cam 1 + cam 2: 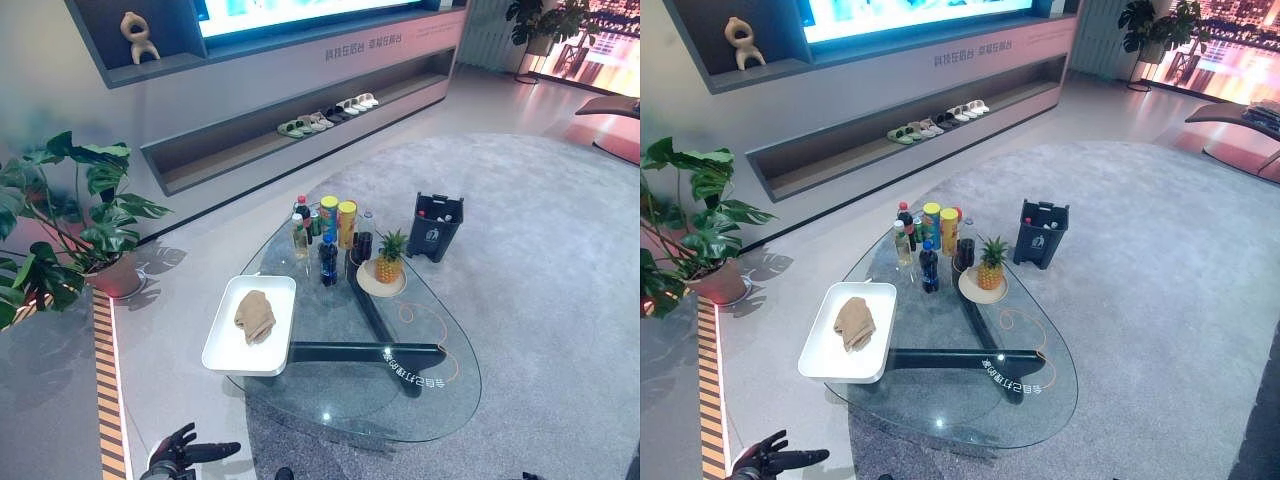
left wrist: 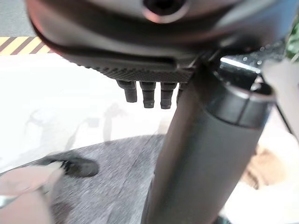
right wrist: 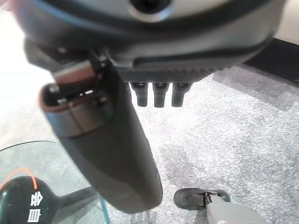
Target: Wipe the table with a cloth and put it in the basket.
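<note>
**Left eye view:** The tan cloth [image 1: 255,316] is lying bunched on the white tray [image 1: 225,356], which is sitting at the left rim of the glass table [image 1: 410,400]. It is not lying in the black bin [image 1: 435,228], which is standing on the carpet well beyond the tray, past the far side of the table. Whether the glass is already wiped cannot be told, but either way the cloth is already in the basket, the white tray. The left hand [image 1: 186,452] is hanging low, nearer the robot than the tray and well apart from it, with its fingers loosely spread and carrying nothing.

The tray is overhanging the table rim, so pressing on its outer edge is risking a tip.

**Right eye view:** Bottles and cans [image 1: 925,240] and a pineapple [image 1: 990,264] are crowding the glass beyond the tray. The widest open glass is lying to the tray's right, towards the robot.

**Left wrist view:** The left hand's fingers [image 2: 148,95] are pointing out straight, with nothing between them and the thumb.

**Right wrist view:** The right hand [image 3: 159,70] is hovering over carpet beside the table edge, fingers extended and empty.
</note>
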